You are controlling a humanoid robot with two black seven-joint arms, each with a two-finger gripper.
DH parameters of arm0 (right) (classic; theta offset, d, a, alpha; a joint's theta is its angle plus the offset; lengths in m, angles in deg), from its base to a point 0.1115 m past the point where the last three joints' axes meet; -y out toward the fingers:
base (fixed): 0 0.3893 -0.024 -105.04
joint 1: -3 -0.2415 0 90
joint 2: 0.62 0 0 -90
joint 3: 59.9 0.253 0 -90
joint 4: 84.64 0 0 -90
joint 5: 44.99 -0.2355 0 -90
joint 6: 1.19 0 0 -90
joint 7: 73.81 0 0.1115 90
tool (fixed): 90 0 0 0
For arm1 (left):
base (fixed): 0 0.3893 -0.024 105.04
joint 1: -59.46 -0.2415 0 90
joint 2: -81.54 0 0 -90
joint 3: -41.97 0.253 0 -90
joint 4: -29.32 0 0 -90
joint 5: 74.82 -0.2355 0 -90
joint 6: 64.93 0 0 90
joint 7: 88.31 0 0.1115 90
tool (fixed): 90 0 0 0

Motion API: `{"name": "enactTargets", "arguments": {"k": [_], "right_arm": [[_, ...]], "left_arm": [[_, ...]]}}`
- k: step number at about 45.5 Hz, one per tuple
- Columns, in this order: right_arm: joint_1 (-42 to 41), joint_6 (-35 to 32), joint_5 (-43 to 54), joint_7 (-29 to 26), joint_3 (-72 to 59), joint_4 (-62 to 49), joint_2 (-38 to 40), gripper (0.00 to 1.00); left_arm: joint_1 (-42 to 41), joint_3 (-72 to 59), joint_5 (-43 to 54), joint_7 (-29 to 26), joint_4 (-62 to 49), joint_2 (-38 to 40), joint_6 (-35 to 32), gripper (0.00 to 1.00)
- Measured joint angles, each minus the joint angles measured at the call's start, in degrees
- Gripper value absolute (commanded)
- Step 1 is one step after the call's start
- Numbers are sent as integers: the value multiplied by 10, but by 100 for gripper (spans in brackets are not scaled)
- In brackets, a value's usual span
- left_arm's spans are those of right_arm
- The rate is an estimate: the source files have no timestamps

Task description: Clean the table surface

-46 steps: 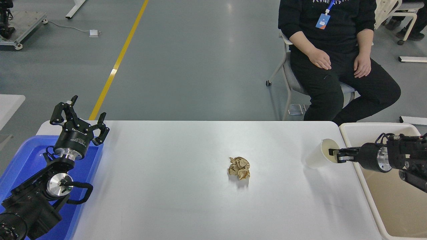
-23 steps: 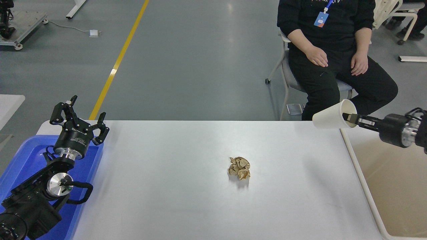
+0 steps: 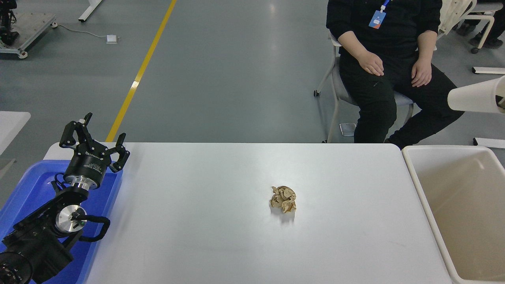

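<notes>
The big white table surface (image 3: 221, 236) fills the lower middle of the picture. It sits between a blue plastic tray (image 3: 27, 185) on the left and a beige tub (image 3: 418, 177) on the right. The tray's edge and the tub's edge both lie right beside the table.

A small crumpled ball of brown paper (image 3: 283, 199) lies on the table, a little right of the middle. It is well apart from both bins.

The left gripper (image 3: 96, 138) is parked at the lower left, above the far end of the blue tray. Its black fingers are spread wide apart and they hold nothing.

A white paper cup (image 3: 475, 99) hangs on its side in the air at the right edge, high above the tub. Only a tiny dark bit shows at its open end, so the right gripper cannot be made out.

A person in black clothes (image 3: 394, 59) sits on a chair behind the table, with hands resting on the legs.
</notes>
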State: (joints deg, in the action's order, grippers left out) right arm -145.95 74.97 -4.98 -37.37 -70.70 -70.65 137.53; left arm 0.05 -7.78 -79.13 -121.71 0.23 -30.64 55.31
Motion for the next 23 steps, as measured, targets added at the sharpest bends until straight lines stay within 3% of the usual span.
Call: {"name": "enactTargets", "arguments": {"k": [23], "right_arm": [[101, 22, -60, -108, -16, -138, -52, 0]], "left_arm": [[0, 0, 0, 0, 0, 0, 0, 100]]}}
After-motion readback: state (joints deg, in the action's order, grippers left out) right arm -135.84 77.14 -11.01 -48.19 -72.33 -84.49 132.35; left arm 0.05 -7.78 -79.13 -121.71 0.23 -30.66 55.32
